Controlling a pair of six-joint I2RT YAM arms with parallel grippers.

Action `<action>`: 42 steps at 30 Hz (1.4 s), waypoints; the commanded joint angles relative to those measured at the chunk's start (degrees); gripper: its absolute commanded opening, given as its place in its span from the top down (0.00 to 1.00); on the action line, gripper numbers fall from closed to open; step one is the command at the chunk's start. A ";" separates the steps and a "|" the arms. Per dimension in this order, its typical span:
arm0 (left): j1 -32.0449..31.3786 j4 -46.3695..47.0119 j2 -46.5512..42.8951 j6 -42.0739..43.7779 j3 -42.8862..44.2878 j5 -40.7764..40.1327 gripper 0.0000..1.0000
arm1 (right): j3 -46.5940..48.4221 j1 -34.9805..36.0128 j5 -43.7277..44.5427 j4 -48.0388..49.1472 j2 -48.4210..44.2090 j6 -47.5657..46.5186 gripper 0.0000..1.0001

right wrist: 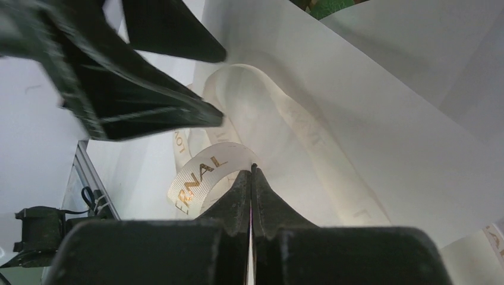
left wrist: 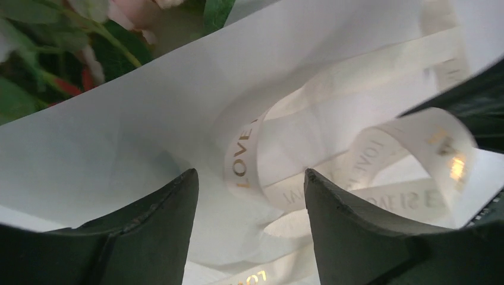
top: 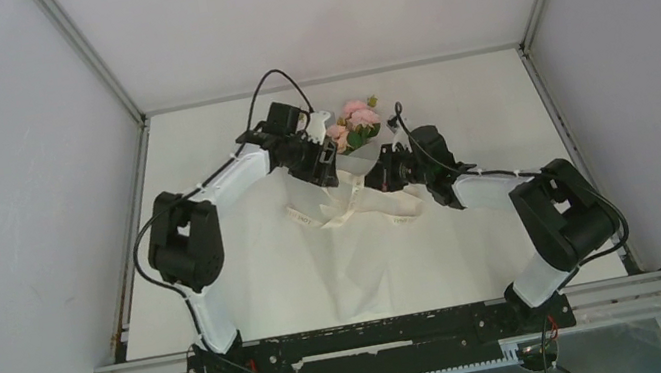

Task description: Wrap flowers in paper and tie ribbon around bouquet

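The pink flowers [top: 356,121] lie at the table's far middle, their stems sheathed in the white paper [top: 389,258], which spreads toward the near edge. The cream ribbon [top: 341,213] with gold lettering loops across the paper below both grippers. My left gripper [left wrist: 250,173] is open over the paper [left wrist: 148,130]; a ribbon loop [left wrist: 241,160] lies just beyond its tips, untouched. My right gripper [right wrist: 252,168] is shut on the ribbon [right wrist: 199,175], which curls left from its tips. The left gripper's fingers [right wrist: 148,107] hang close beside the right gripper. Green leaves [left wrist: 35,53] show among the flowers.
Grey enclosure walls [top: 14,199] ring the white table on three sides. The two arms [top: 189,241] reach inward from the near rail [top: 382,335] and nearly meet at the bouquet. Black cables [top: 273,79] arch over the left wrist.
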 commanded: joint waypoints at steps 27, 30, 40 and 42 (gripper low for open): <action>6.02 -3.54 -15.05 0.80 -16.18 8.78 0.98 | 4.25 1.47 7.08 -0.15 12.36 9.35 1.00; 6.41 -5.12 -16.38 3.76 -19.82 7.80 0.91 | 4.27 1.56 6.36 -0.46 12.78 8.66 1.00; 6.00 -13.09 -22.24 15.43 -8.90 2.00 0.57 | 4.98 0.66 1.41 -5.17 12.93 10.01 1.00; 3.45 -14.71 -22.15 18.12 -6.30 4.68 0.57 | 4.96 0.19 0.02 -5.70 13.19 11.13 1.00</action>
